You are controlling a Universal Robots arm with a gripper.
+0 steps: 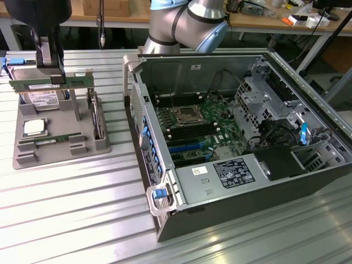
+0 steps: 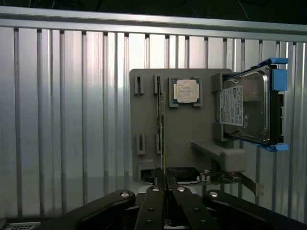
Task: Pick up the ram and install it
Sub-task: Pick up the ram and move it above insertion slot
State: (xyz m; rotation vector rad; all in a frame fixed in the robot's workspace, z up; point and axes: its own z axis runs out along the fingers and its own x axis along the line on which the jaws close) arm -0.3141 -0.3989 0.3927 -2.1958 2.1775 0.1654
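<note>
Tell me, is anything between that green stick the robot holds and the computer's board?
The case's side wall stands between the ram, held by the gripper above the grey tray, and the motherboard. The case is open on top, and nothing visible covers the board's slots.

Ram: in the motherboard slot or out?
Out: the gripper is shut on the ram at the gray holder, apart from the computer case.

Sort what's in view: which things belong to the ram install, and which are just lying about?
In the job: the ram, clamped in the gripper; the open computer case with its motherboard.
Lying about: CPU chip, hard drive, second green stick, all on the grey holder.
</note>
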